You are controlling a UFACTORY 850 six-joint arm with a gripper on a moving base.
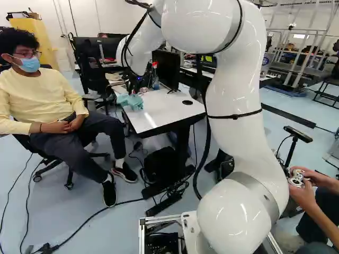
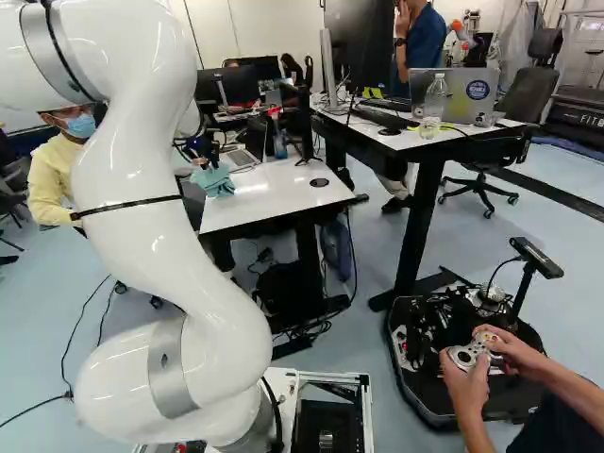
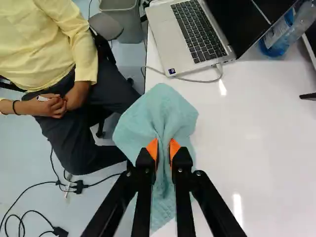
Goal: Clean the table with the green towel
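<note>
Smooth pale-blue floor point(image 1: 122, 227) lies round the base, and over it the white arm point(image 1: 233, 100) rises in fat, glossy, rounded segments, reaching ahead to the near table. At its end the black gripper point(image 3: 163, 150) has its fingers drawn narrow, with a bunch of the green towel point(image 3: 160, 111) nipped between the orange pads point(image 3: 153, 148). The cloth is soft, matte and faintly nubbly; caught near its middle, it gathers into creases at the pinch and fans out loosely on both sides, a hold that probably serves to make a floppy wiping pad. It sits at the long edge of the white table point(image 3: 256, 148), partly over the top and partly past the side; whether it presses on the surface I cannot tell. That top is hard and shiny, with bright streaks of reflected light, so the towel should slide easily, though its loose flap could snag on the thin cable point(image 3: 190, 79). Past the towel, a silver laptop point(image 3: 170, 44) stands open, set toward the end of the table, perhaps to leave room for wiping, and beyond its screen is a clear plastic bottle point(image 3: 276, 42) with a blue base. Farther back rises a flat-sided yellow cabinet point(image 1: 47, 42).
</note>
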